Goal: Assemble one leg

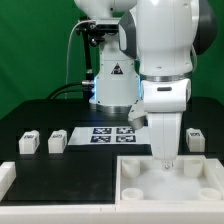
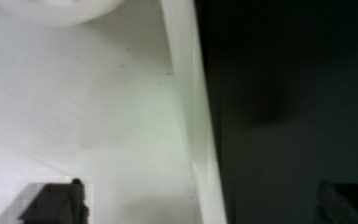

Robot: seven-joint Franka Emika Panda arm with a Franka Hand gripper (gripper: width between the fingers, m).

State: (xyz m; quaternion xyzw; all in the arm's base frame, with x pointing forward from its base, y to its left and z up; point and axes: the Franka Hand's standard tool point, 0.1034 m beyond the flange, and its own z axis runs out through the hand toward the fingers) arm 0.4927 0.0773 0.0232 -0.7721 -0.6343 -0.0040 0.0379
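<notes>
Three legs show in the exterior view: two small white tagged blocks (image 1: 28, 143) (image 1: 57, 141) on the black table at the exterior view's left, and one (image 1: 197, 138) at the right behind the tray. The large white tray (image 1: 128, 192) with round corner sockets lies at the front right. My gripper (image 1: 165, 160) points straight down over the tray's back part, apart from every leg. In the wrist view my gripper (image 2: 197, 192) is open and empty. Its dark fingers (image 2: 51, 202) stand wide apart, one over the tray floor (image 2: 87, 110) and one over the black table beyond the tray's raised rim (image 2: 185, 100). A round socket (image 2: 60, 8) shows at the picture's edge.
The marker board (image 1: 110, 134) lies flat mid-table behind the tray. A white part (image 1: 6, 176) sits at the front of the exterior view's left edge. The robot base (image 1: 112, 85) and cables stand at the back. Black table (image 2: 291, 100) lies beside the tray rim.
</notes>
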